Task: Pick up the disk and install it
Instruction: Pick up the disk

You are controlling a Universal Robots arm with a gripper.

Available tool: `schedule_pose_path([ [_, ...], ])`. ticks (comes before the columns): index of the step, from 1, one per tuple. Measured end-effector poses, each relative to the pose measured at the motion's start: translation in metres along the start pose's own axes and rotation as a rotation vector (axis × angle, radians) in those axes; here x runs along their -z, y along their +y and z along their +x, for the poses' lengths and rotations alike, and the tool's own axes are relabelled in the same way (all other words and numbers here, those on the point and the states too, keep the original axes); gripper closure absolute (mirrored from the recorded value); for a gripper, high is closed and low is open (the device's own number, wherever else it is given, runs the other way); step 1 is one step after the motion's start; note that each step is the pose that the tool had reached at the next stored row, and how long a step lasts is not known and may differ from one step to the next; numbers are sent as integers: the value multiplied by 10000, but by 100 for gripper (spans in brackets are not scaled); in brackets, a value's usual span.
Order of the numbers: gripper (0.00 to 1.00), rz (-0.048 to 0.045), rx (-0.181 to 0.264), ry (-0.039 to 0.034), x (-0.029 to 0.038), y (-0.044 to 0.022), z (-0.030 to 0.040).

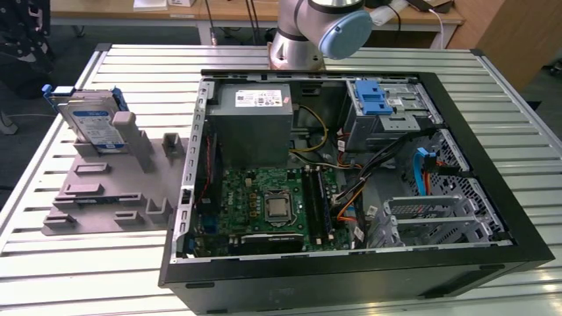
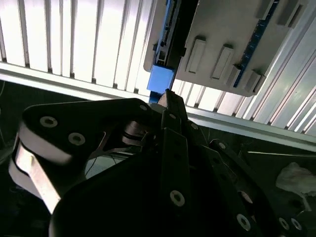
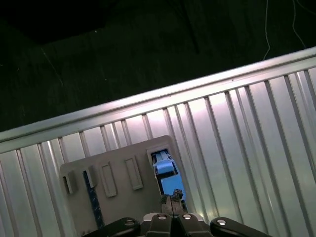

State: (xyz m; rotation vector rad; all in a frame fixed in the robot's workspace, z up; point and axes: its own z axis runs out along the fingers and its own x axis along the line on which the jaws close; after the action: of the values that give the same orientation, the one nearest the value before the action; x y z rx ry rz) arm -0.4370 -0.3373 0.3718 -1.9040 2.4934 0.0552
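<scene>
The disk [image 1: 92, 122] is a silver drive with a blue-and-white label and a blue frame. It stands on edge, leaning in the grey holder [image 1: 105, 197] on the exterior view's left, outside the computer case. In the first wrist view my gripper [image 3: 172, 201] hangs well above the disk [image 3: 168, 175], its fingertips pressed together with nothing between them. In the second wrist view one dark finger [image 2: 173, 106] points at the disk's blue frame [image 2: 160, 79]. Gripper and disk are apart.
The open computer case [image 1: 491, 197] lies on the slatted metal table [image 1: 131, 66], with a motherboard [image 1: 272, 204], a grey power supply [image 1: 255, 122], a drive bay with a blue latch [image 1: 373, 99] and a metal drive cage [image 1: 435, 217]. The arm's base [image 1: 303, 39] stands behind the case.
</scene>
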Motion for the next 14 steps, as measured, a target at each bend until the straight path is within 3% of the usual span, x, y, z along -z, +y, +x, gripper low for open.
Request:
schedule_pose_path([
  [6, 89, -23, 930, 25, -9, 0, 0],
  [11, 89, -25, 1022, 26, -13, 0, 0],
  [14, 77, -25, 1023, 27, -13, 0, 0],
])
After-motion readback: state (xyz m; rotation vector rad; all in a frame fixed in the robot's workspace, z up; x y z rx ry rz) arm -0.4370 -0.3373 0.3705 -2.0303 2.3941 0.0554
